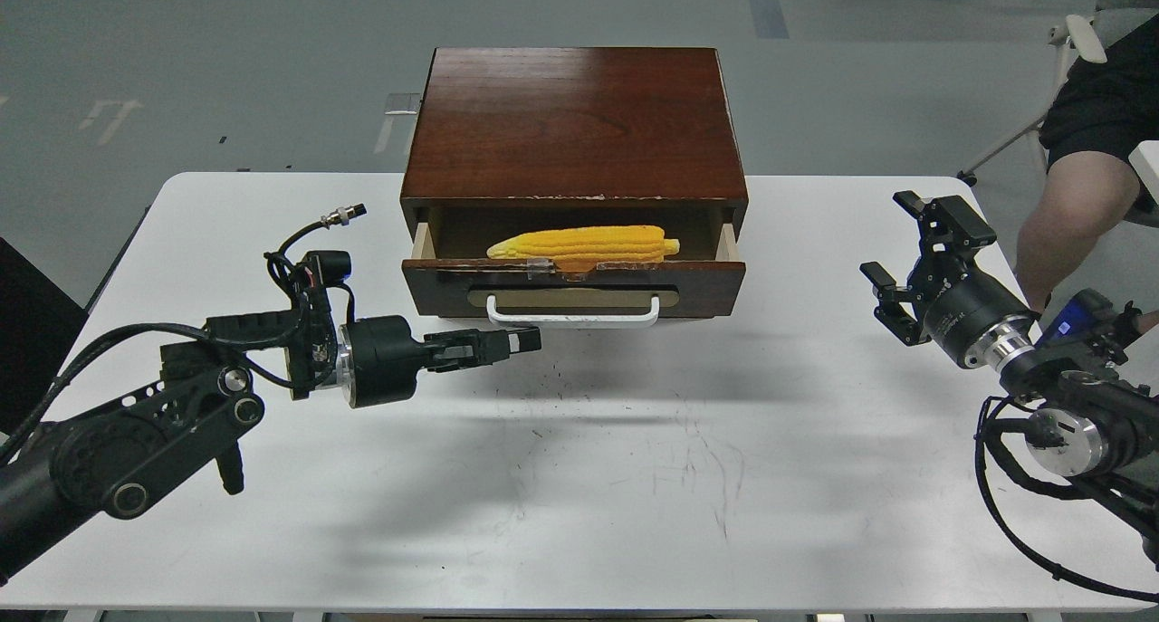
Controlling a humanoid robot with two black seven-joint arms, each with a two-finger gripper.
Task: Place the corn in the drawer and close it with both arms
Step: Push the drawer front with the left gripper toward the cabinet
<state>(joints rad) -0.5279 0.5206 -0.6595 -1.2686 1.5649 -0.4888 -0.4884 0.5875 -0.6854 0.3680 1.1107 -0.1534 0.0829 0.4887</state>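
The yellow corn (583, 244) lies lengthwise inside the drawer (574, 287), which stands partly open from the dark wooden cabinet (574, 119). Its white bar handle (572, 314) faces me. My left gripper (523, 339) points right, fingers together and empty, just below and left of the handle, close to the drawer front. My right gripper (905, 260) is open and empty, held above the table well to the right of the drawer.
The cabinet stands at the back middle of the white table (579, 477). A seated person's leg (1073, 215) and a chair are past the table's right edge.
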